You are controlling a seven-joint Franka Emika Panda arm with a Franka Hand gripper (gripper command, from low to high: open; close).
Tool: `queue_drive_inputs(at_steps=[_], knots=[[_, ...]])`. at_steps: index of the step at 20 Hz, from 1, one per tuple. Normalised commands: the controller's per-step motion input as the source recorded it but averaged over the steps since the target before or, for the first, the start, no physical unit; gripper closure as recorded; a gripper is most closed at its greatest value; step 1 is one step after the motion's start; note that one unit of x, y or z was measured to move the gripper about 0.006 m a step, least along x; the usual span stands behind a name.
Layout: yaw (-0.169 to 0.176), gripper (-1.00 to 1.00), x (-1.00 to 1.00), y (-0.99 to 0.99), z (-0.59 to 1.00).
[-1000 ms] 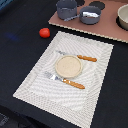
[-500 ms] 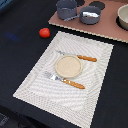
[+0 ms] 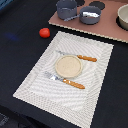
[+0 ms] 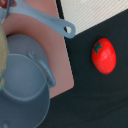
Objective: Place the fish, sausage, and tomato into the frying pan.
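Note:
The tomato (image 3: 44, 32) is a small red ball lying on the dark table beyond the placemat's corner, towards the exterior view's left. It also shows in the wrist view (image 4: 104, 55), with its green stem mark. The blue-grey frying pan (image 3: 90, 15) sits on the pinkish board, its thin grey handle (image 4: 52, 22) pointing towards the tomato. A small pale shape lies in the pan; I cannot tell what it is. The fish and the sausage are not clearly visible. Neither view shows my gripper or its fingers.
A taller dark grey pot (image 3: 66, 8) stands next to the pan on the pinkish board (image 3: 107, 31); it also shows in the wrist view (image 4: 22, 80). A beige bowl (image 3: 123, 16) sits at the exterior view's right. A striped placemat (image 3: 35, 85) holds a tan plate (image 3: 67, 66), a knife (image 3: 82, 58) and a fork (image 3: 67, 81).

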Motion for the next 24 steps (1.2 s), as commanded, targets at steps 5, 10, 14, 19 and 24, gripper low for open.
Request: queue_drive_inputs(at_steps=[5,10,14,19,24], knots=[[0.059,-1.00,-0.56,-0.57,-0.19],[0.116,-1.00,-0.49,-0.46,-0.33],[0.068,-1.00,-0.61,-0.51,-0.37],[0.021,-1.00,-0.77,-0.51,-0.42],[0.000,-1.00,-0.90,-0.44,-0.50]])
